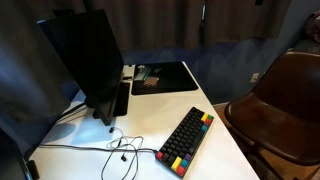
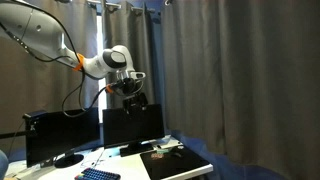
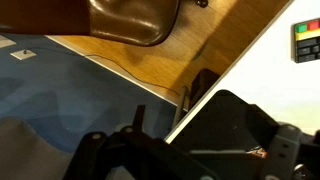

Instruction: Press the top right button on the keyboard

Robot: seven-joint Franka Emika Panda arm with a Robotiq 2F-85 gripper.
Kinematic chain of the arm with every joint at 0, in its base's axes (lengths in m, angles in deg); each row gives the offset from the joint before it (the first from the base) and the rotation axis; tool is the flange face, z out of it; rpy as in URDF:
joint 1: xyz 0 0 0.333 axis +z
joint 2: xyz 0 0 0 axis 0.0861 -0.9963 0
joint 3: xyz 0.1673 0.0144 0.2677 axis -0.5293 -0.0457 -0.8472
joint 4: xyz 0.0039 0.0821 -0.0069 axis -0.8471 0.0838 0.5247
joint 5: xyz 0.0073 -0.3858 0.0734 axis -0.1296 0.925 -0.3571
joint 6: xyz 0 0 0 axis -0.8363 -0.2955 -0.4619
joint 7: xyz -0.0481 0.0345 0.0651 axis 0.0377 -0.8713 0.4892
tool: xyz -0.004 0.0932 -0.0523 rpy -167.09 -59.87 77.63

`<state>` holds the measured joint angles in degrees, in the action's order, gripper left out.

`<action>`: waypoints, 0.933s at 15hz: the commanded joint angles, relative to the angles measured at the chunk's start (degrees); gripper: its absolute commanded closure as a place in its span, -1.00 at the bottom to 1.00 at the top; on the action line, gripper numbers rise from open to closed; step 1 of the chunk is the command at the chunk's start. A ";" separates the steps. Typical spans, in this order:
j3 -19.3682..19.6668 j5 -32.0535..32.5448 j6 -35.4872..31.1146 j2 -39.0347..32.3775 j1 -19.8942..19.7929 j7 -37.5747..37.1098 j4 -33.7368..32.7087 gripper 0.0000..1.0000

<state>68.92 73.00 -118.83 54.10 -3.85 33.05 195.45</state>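
The black keyboard [image 1: 186, 140], with red, yellow, green and blue keycaps along its edges, lies at an angle on the white table [image 1: 150, 115] near the front. It also shows low in an exterior view [image 2: 100, 174], and one coloured corner shows in the wrist view [image 3: 306, 40]. My gripper [image 2: 133, 97] hangs high above the table, over the black mat's end and far from the keyboard. In the wrist view its dark fingers [image 3: 195, 165] sit wide apart at the bottom edge. It looks open and holds nothing.
A black monitor [image 1: 85, 60] stands at the table's left. A flat black mat [image 1: 165, 77] lies at the back with a small object [image 1: 147, 82] on it. Loose cables [image 1: 118, 150] lie left of the keyboard. A brown chair [image 1: 285, 100] stands beside the table.
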 commanded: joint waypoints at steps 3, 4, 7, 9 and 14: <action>1.24 0.54 0.21 -0.18 1.50 -0.47 -0.15 -1.00; 1.24 0.54 0.21 -0.18 1.50 -0.47 -0.15 -1.00; 1.24 0.54 0.21 -0.18 1.50 -0.47 -0.15 -1.00; 0.42 0.28 0.57 -1.75 2.47 0.27 -0.54 -1.00; -3.02 -5.74 -2.02 -10.74 10.55 3.91 -0.13 -1.00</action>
<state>67.49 70.68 -119.05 49.01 2.88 35.19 195.85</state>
